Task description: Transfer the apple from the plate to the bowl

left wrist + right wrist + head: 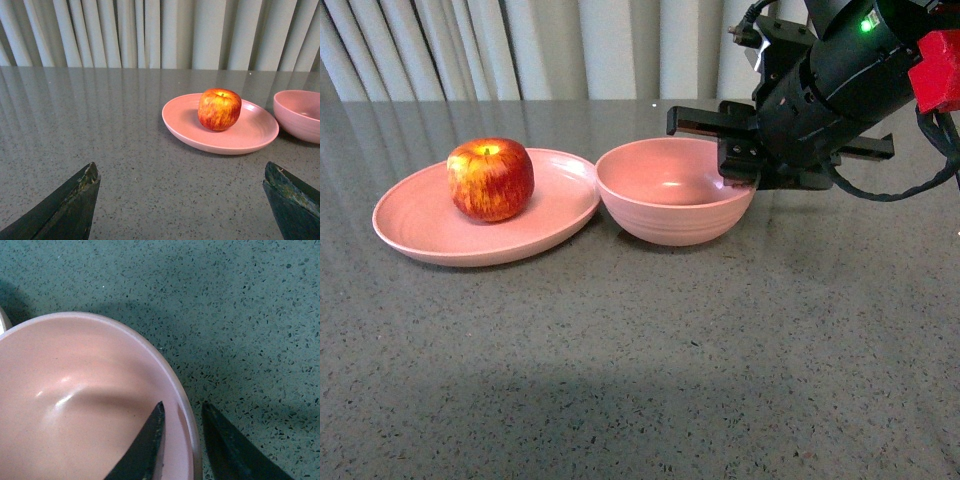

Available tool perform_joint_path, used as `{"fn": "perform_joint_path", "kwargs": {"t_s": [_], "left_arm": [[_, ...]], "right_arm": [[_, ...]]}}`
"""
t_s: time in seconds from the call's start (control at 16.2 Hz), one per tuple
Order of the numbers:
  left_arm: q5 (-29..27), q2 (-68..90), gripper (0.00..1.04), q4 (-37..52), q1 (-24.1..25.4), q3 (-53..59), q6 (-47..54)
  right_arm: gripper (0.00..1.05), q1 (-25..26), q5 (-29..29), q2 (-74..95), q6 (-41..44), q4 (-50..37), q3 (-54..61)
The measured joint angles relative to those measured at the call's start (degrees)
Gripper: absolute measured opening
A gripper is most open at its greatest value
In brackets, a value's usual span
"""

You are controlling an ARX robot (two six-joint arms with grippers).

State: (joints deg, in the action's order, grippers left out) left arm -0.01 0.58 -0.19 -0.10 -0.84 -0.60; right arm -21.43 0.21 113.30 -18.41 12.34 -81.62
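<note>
The gray speckled counter (pixel 620 350) is hard and shiny. On it sits the wide, flat pink plate (pixel 410 225), touching the deep pink bowl (pixel 670 225). The round red-and-yellow apple (pixel 490 178) is on the plate. It looks firm, smooth and a bit heavy, so squeeze it around its fat middle. The left pincer (pixel 181 167) is wide and empty. The right pincer (pixel 183 405) is narrow, one finger on each side of the bowl's rim; I cannot tell if it pinches.

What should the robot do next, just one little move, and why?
Probably pinch the right end effector shut on the rim of the bowl: its fingers straddle it, one inside, one outside. That would steady the bowl while the open left end effector goes for the apple on the plate.
</note>
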Motion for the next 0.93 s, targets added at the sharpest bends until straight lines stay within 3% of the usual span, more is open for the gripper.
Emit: {"fn": "perform_joint_path", "kwargs": {"t_s": [0.19,0.25,0.37,0.62,0.8,0.93], "left_arm": [[0.0,0.0,0.98,0.0,0.0,0.0,0.0],[0.0,0.0,0.98,0.0,0.0,0.0,0.0],[0.0,0.0,0.98,0.0,0.0,0.0,0.0],[0.0,0.0,0.98,0.0,0.0,0.0,0.0],[0.0,0.0,0.98,0.0,0.0,0.0,0.0],[0.0,0.0,0.98,0.0,0.0,0.0,0.0]], "right_arm": [[0.54,0.0,0.0,0.0,0.0,0.3,0.0],[0.85,0.1,0.0,-1.3,0.0,0.2,0.0],[1.00,0.5,-0.7,-5.2,0.0,-1.2,1.0],[0.98,2.6,-6.6,-22.6,0.6,-10.0,12.2],[0.98,8.1,-9.0,-41.4,1.6,-19.5,28.7],[0.98,12.2,-9.0,-57.9,3.1,-19.9,40.2]]}}
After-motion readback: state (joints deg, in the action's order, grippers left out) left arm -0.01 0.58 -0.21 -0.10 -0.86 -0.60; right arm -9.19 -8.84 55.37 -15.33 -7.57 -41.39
